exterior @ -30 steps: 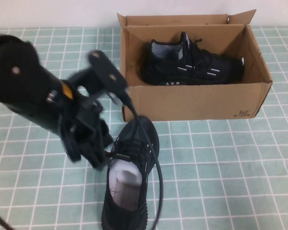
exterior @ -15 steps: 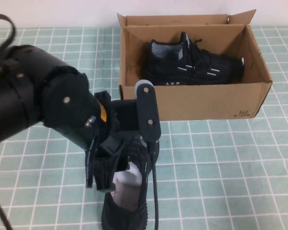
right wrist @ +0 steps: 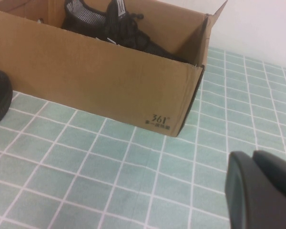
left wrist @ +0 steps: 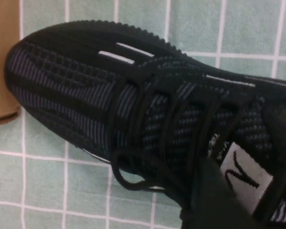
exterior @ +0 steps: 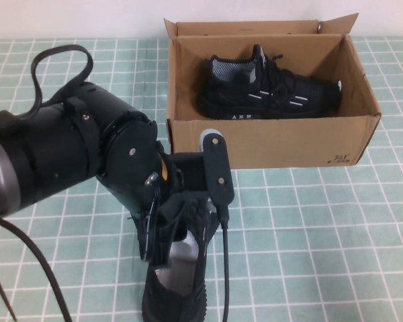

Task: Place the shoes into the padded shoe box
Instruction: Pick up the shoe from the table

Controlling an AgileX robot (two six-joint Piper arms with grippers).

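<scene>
Checked cloth [exterior: 322, 228]; left gripper [exterior: 178, 221] over shoe [exterior: 178, 282]; right gripper [right wrist: 262, 191] near box [exterior: 275, 144].

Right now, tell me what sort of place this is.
Probably a robot test bench: mint checked tablecloth, cardboard shoe box, left claw over the loose shoe. Right claw sits aside.

Table surface [exterior: 322, 255]: pale green squares with a white grid, running under everything in the high view; same grid visible in both wrist views. Plain white wall [exterior: 87, 17] along the far edge of the table. Wall also shows pale in the right wrist view [right wrist: 262, 24].
</scene>
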